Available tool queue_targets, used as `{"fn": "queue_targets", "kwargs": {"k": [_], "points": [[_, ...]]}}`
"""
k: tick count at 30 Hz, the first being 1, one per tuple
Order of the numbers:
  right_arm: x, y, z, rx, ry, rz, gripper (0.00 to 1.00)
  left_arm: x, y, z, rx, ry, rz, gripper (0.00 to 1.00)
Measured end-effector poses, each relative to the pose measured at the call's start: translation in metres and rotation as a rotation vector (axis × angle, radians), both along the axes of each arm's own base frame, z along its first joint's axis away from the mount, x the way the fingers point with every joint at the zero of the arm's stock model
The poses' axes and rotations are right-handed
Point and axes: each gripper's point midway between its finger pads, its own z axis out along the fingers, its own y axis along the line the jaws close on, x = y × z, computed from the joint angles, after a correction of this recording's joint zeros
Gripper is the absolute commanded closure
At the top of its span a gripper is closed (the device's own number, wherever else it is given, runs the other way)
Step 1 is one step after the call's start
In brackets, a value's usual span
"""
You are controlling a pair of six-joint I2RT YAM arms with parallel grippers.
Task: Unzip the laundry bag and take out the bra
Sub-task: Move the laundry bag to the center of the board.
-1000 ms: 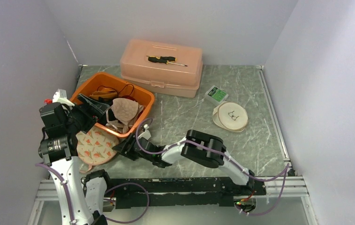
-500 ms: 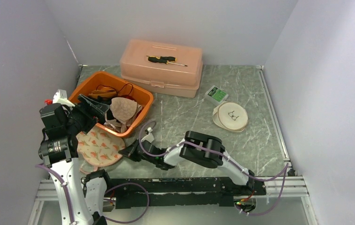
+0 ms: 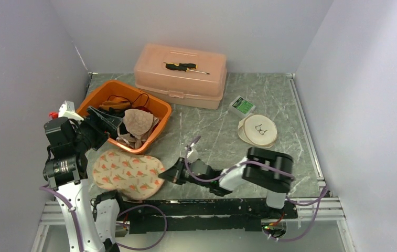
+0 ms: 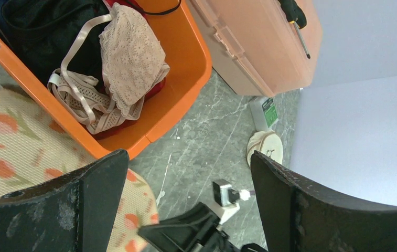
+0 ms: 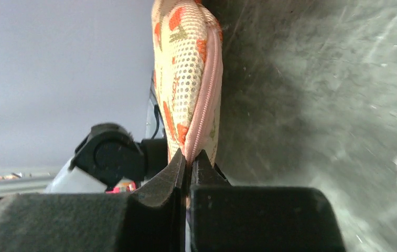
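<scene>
1. Cream mesh laundry bag with orange flower print and pink zip (image 3: 128,175); right end held up off the grey-green marbled table (image 3: 222,136) at the near left, just in front of the orange plastic tub (image 3: 162,113); zip ran closed along the edge seen in the right wrist view (image 5: 201,94); contents could not be seen.
2. Right gripper (image 3: 174,176); low over the table at the bag's right end; jaws pressed together on the end of the pink zip seam (image 5: 188,160).
3. Left gripper (image 4: 188,157); raised above the tub's near rim and the bag's far edge; jaws spread wide, nothing between them.
4. Orange plastic tub; far left of the table; held dark garments and a beige lace bra (image 4: 130,58) with pale straps, draped over the pile toward the near-right wall.
5. Pale pink plastic lidded case (image 3: 180,79); at the back, just beside the tub's far corner; a black and yellow screwdriver (image 3: 184,66) lay on its lid.
6. Small green and white packet (image 3: 242,106); right of the case, on the table.
7. Round pale disc with a spectacles drawing (image 3: 258,130); just in front of the packet; well apart from the bag.
</scene>
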Motion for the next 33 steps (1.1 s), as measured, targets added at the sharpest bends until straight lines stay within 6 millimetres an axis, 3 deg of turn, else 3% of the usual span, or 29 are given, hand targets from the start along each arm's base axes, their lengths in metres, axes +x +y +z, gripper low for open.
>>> {"fn": "queue_targets", "kwargs": {"k": [5, 9, 14, 20, 22, 27, 29, 33], "points": [[-0.004, -0.05, 0.027, -0.079, -0.168, 0.023, 1.0, 0.0, -0.002, 0.006, -0.004, -0.015, -0.01, 0.1], [0.001, -0.081, 0.075, -0.108, -0.337, 0.001, 1.0, 0.002, -0.008, 0.021, 0.004, -0.051, -0.061, 0.06], [0.025, -0.14, 0.106, -0.22, -0.482, -0.089, 1.0, 0.011, -0.021, 0.04, 0.038, -0.117, -0.188, 0.06], [0.08, -0.23, 0.09, -0.405, -0.488, -0.3, 1.0, 0.029, -0.061, 0.041, 0.015, -0.14, -0.413, 0.06], [0.096, -0.25, 0.081, -0.463, -0.468, -0.357, 1.0, 0.036, -0.087, 0.034, 0.038, -0.114, -0.501, 0.06], [0.116, -0.275, 0.046, -0.584, -0.375, -0.386, 1.0, 0.047, -0.163, 0.009, 0.176, -0.055, -0.688, 0.06], [0.119, -0.284, 0.036, -0.61, -0.332, -0.397, 1.0, 0.044, -0.175, -0.002, 0.204, -0.044, -0.711, 0.06], [0.113, -0.301, 0.031, -0.591, -0.293, -0.447, 1.0, 0.039, -0.171, -0.025, 0.232, -0.034, -0.678, 0.06]]}}
